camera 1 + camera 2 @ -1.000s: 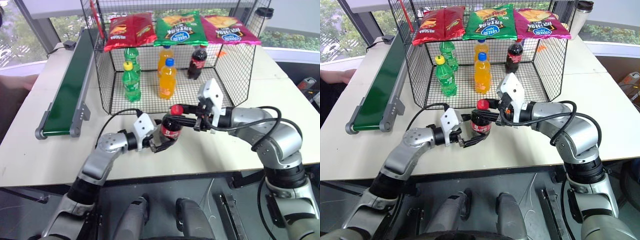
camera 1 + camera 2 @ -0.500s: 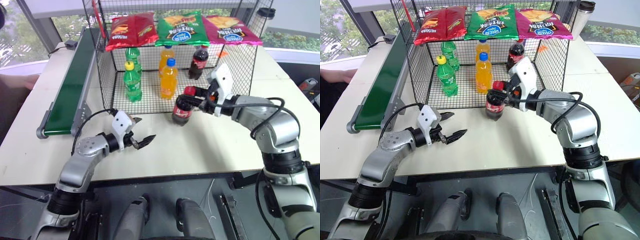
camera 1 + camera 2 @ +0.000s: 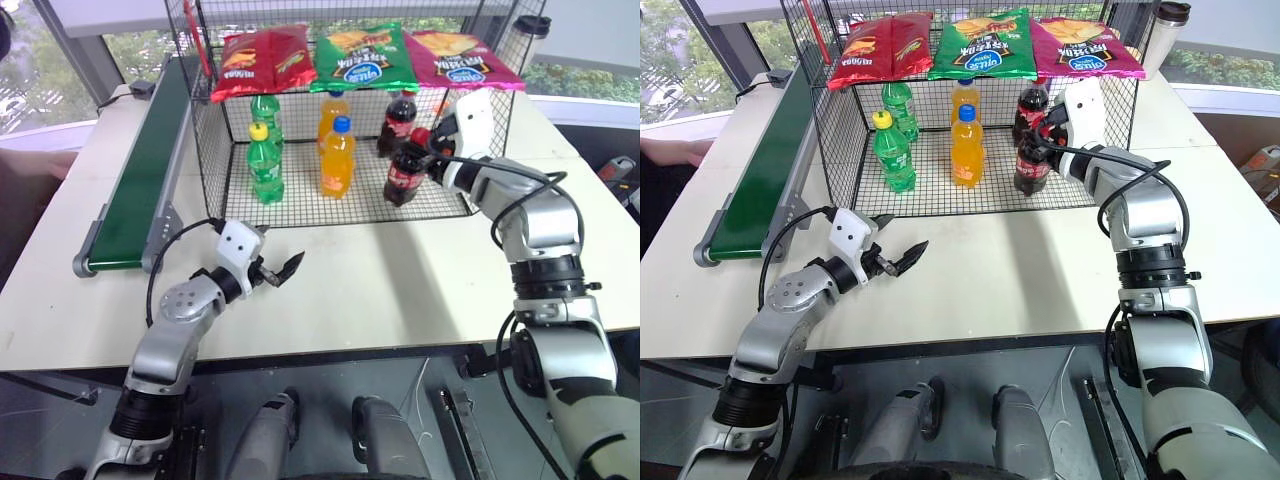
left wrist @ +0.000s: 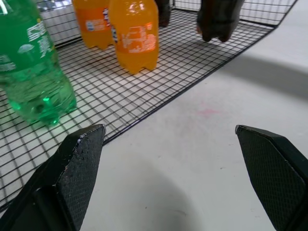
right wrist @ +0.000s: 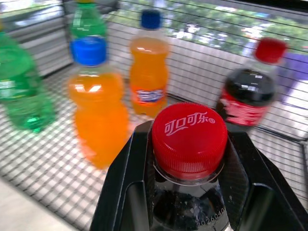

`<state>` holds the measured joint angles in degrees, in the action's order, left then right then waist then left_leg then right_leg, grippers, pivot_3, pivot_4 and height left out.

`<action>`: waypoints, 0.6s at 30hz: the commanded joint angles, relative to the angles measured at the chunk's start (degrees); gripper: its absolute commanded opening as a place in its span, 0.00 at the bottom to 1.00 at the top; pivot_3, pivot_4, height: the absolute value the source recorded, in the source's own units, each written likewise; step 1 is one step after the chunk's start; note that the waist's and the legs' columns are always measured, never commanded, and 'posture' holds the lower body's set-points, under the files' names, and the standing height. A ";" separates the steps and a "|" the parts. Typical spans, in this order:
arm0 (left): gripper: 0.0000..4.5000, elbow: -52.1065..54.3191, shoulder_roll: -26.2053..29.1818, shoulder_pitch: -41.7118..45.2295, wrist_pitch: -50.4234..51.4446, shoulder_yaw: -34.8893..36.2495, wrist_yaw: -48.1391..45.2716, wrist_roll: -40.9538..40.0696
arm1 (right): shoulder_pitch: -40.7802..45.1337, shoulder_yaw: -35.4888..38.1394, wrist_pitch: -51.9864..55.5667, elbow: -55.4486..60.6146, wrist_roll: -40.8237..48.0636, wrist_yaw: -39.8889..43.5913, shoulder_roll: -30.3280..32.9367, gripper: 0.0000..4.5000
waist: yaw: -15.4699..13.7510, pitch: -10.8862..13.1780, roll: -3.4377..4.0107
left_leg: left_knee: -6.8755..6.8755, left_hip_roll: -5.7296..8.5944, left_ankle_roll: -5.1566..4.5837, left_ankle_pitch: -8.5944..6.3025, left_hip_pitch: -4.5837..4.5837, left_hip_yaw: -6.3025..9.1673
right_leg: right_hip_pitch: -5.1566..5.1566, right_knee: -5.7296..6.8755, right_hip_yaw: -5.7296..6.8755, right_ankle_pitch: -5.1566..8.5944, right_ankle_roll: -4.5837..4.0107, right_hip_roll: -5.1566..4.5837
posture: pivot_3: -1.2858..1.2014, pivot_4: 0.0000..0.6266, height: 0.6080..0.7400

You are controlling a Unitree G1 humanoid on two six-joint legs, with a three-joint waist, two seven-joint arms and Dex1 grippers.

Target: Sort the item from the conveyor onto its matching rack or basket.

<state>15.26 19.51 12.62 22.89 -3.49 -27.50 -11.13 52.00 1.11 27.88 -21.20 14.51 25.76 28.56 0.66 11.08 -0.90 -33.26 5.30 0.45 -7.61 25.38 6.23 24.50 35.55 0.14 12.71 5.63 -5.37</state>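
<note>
The right gripper (image 3: 424, 150) is clamped on the neck of the cola bottle (image 3: 403, 175), which hangs tilted just inside the black wire basket (image 3: 214, 150) at its open front, near the right wall. Inside stand two green bottles (image 3: 263, 162), two orange bottles (image 3: 335, 157) and one other cola bottle (image 3: 397, 118); three chip bags (image 3: 361, 55) lie on top. The left gripper (image 3: 282, 268) is spread wide and empty over the bench (image 3: 400, 270), by its front edge.

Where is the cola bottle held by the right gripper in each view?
Left eye view: cola bottle, right of centre, over the basket's front.
Right eye view: same spot.
Left wrist view: its dark base, beyond the landmark.
Right wrist view: its red cap, between the fingers.
Landmark: the front orange bottle.
</note>
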 commanded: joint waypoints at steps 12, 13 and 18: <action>1.00 2.19 -2.88 0.18 -0.48 -1.50 1.36 0.02 | 8.23 3.72 -10.59 -12.87 -3.61 -3.12 -1.56 0.26 | 0.11 0.00 0.03 | 0.00 0.00 0.01 0.02 -0.02 -0.02 | 0.00 0.04 -0.02 -0.01 0.01 0.02 | 0.52 0.24 0.98; 1.00 2.16 -2.92 0.20 -0.53 -1.58 1.43 0.01 | 8.43 3.74 -10.71 -13.40 -3.72 -2.94 -1.58 0.26 | 0.11 0.00 0.03 | 0.00 0.00 0.01 0.02 -0.02 -0.02 | 0.00 0.04 -0.02 -0.01 0.01 0.02 | 0.52 0.24 0.98; 1.00 2.39 -2.94 0.02 -0.49 -1.85 1.64 -0.17 | 8.91 3.94 -10.91 -14.70 -4.12 -2.39 -1.64 0.80 | 0.18 0.00 0.05 | 0.00 0.00 0.01 0.02 -0.04 -0.03 | 0.01 0.11 -0.04 -0.01 0.01 0.03 | 0.52 0.24 0.98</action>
<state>15.52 16.71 12.59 23.23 -5.46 -25.94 -11.21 58.61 3.46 18.31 -36.46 10.28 23.17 26.56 0.83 11.08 -0.84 -33.27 5.30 0.46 -7.59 25.32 6.20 24.51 35.69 0.11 12.71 5.63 -5.34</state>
